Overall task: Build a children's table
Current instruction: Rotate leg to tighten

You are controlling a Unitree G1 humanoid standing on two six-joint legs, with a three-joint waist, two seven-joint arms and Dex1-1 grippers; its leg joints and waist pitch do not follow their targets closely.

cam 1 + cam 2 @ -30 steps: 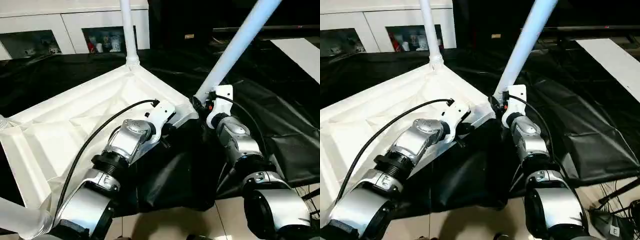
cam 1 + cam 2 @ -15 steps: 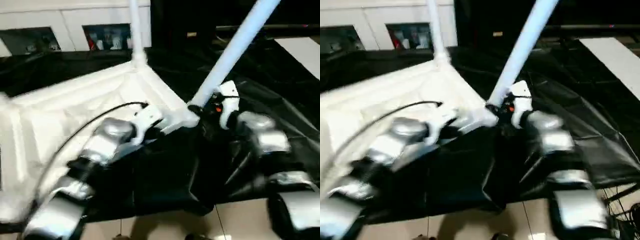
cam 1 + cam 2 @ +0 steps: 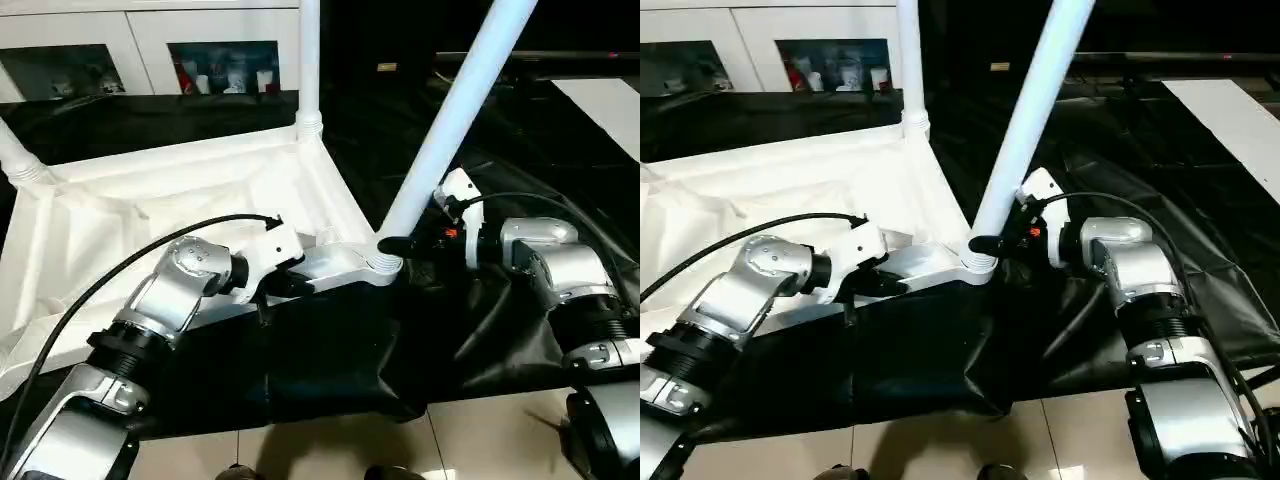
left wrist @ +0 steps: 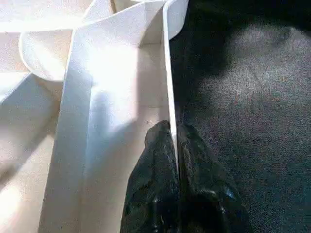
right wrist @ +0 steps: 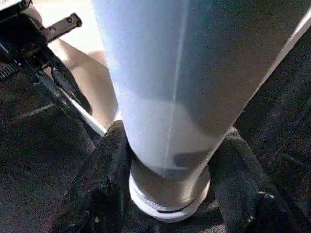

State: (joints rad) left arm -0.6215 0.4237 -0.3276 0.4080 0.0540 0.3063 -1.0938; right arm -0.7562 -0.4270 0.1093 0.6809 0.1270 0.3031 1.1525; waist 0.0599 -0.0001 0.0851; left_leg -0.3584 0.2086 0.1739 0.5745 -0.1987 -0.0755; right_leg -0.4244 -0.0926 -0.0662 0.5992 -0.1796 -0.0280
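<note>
Head view: the children's table (image 3: 150, 215) lies upside down on black sheeting (image 3: 330, 350), legs up. Left wrist view: left gripper (image 4: 174, 145) fingers pinch its thin rim. Right wrist view: right gripper (image 5: 167, 160) fingers straddle the near leg (image 5: 180, 73) (at its base).

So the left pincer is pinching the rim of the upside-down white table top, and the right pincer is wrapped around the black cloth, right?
Not quite. The left pincer does pinch the table top's rim, but the right pincer is wrapped around the base of a white table leg, not the black cloth. The right wrist view shows it.
</note>
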